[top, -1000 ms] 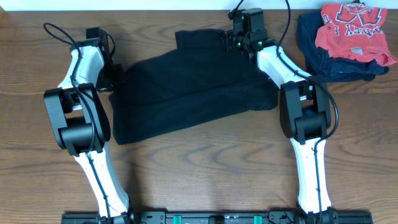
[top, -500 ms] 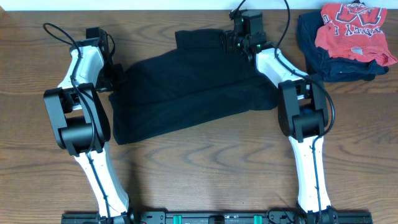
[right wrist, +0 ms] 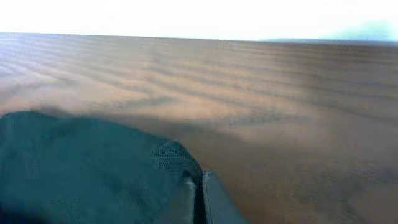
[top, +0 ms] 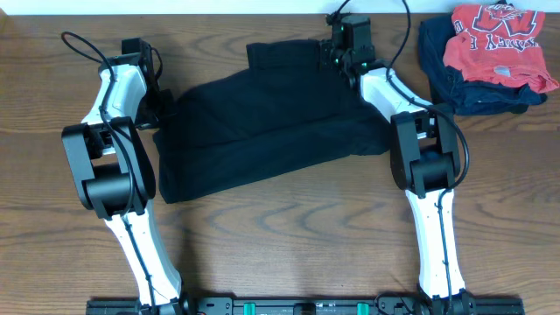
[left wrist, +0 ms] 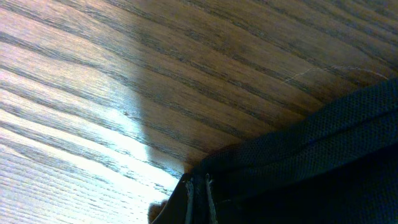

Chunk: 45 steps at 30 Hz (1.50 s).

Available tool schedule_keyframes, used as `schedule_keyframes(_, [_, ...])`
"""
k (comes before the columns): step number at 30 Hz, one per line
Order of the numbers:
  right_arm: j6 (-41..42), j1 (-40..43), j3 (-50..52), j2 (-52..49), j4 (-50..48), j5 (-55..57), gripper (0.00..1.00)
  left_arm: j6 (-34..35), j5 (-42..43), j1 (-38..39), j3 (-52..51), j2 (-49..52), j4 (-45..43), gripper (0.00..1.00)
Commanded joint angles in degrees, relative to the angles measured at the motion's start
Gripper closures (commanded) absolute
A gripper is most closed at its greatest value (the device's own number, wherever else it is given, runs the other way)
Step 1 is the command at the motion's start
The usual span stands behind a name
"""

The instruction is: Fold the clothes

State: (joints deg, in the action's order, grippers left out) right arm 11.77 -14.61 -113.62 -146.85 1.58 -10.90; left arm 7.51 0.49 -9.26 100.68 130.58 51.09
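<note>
No writing can be read in any view. The red T-shirt (top: 494,39) at the far right corner of the worktop (top: 289,236), lying on a dark navy garment (top: 442,66), carries large white lettering (top: 505,40), but it is creased, turned away and too small to make out. A small pale label (top: 500,73) near the shirt's near edge is also unreadable.

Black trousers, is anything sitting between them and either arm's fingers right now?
Nothing visible. The left fingers are shut on the left edge of the black trousers, the right fingers on their far corner. The red T-shirt pile lies apart, at the table's far right.
</note>
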Motion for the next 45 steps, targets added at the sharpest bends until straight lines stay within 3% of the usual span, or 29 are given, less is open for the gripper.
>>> schedule_keyframes(1, [0.9,0.39,-5.84,-0.42,2.34,-0.02,0.99,0.33,-1.11,-0.35,-1.46,0.87,0.09,0.94])
schedule_keyframes(8, [-4.98,0.63,-17.84,-0.31,19.56,-0.04,0.99,0.26,-1.18,-1.73,-1.44,0.52,1.44,0.94])
schedule_keyframes(14, [-10.86,1.53,-30.16,0.61,41.18,-1.38,0.99,0.04,-1.16,-3.78,-1.44,-2.29,3.56,0.94])
schedule_keyframes(22, [-13.38,2.71,-38.66,1.25,61.57,-2.91,0.99,-1.03,-1.16,-6.08,-1.44,-8.76,6.95,0.94])
schedule_keyframes(28, [-14.78,3.37,-38.49,1.25,69.48,-3.15,0.99,-3.19,-1.16,-6.16,-1.44,-13.33,8.87,0.94])
schedule_keyframes(37, [-16.83,4.31,-38.64,2.12,71.65,-8.55,0.99,-3.17,-0.94,-6.16,-1.44,-16.06,12.31,0.94])
schedule_keyframes(45, [-19.23,6.88,-38.34,2.1,86.18,-8.5,0.99,-3.19,1.7,-6.1,-2.84,-16.13,20.06,0.94])
